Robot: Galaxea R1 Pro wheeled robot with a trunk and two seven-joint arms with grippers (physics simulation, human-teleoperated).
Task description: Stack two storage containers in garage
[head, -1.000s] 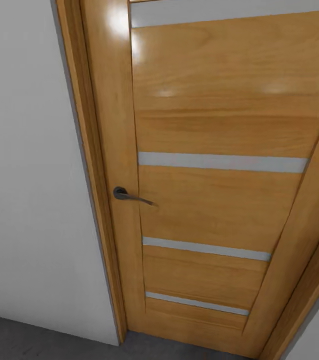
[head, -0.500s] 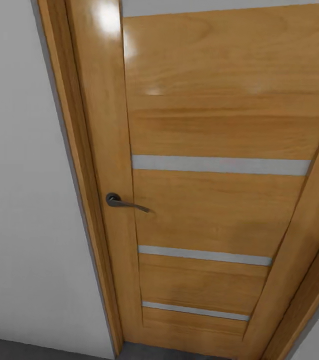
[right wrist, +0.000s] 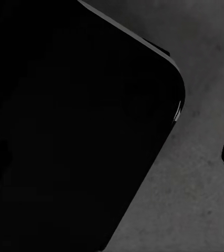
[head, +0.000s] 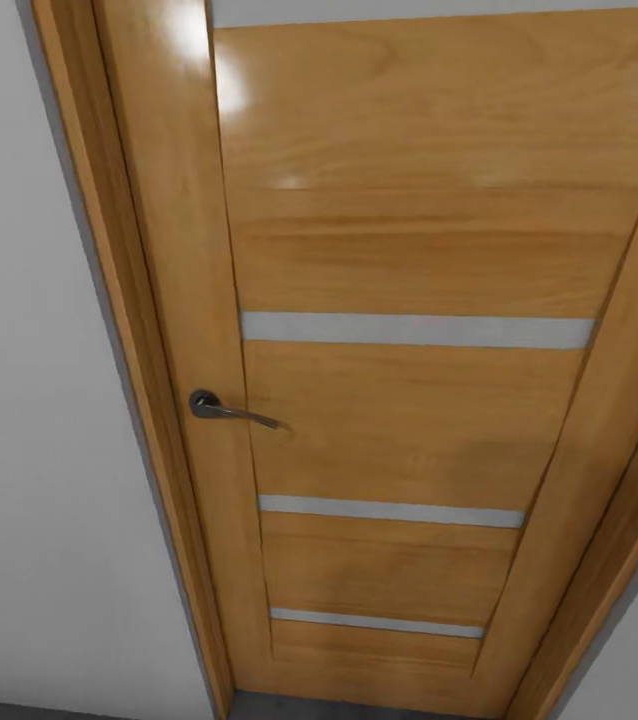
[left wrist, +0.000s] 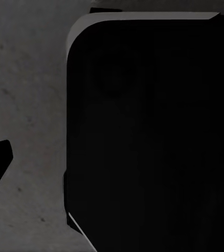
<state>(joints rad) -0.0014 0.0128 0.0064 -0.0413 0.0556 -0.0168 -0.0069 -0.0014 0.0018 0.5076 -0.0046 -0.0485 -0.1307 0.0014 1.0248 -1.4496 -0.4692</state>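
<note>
as the head camera swings right, the wooden door [head: 399, 400] and handle [head: 229, 409] slide left — robot in transit; claw states untellable.

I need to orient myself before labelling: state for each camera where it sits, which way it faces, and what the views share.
Head view: on the robot's head, facing forward and down at a wooden door, its handle and white wall.
Left wrist view: on the left arm, facing grey concrete floor past a dark rounded robot body panel.
Right wrist view: on the right arm, facing floor beside a similar panel.
Shared: both wrist views show floor.
</note>
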